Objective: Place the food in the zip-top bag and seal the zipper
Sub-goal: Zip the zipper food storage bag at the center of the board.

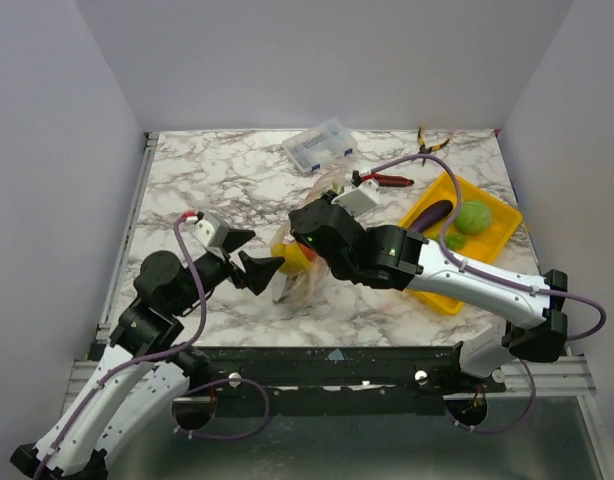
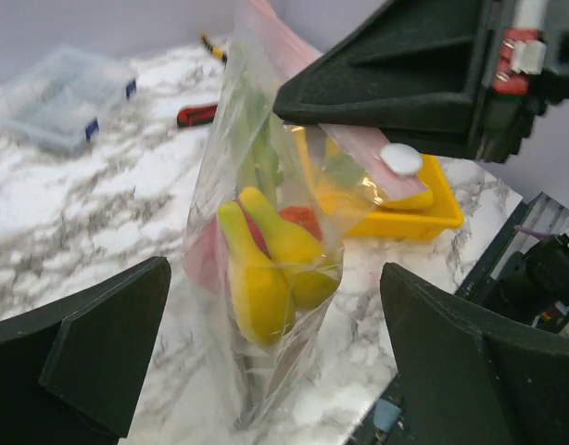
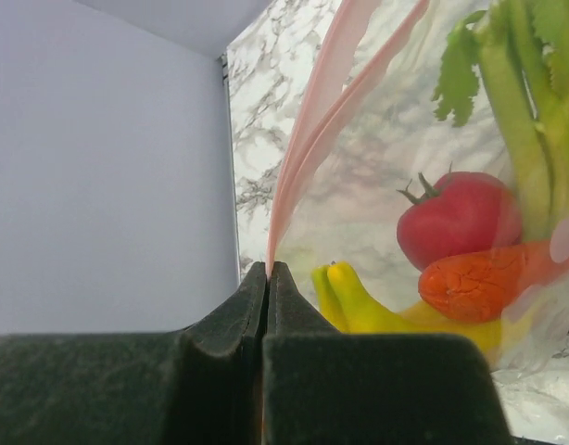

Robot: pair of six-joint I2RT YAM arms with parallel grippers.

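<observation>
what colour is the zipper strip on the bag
Pale pink; the zipper strip shows best in the right wrist view.

No text, label, brand, number or sign could be read. Blue patches on the clear compartment box (image 1: 320, 146), at twelve o'clock, were illegible.

Bright, even light, soft shadows; near jaws blur in both wrist views.

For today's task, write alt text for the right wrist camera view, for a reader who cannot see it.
The right gripper is pinched shut on the pink zipper of a clear zip-top bag. Inside are a red tomato, an orange piece, yellow pieces and a green celery stalk; the marble table shows behind.
</observation>
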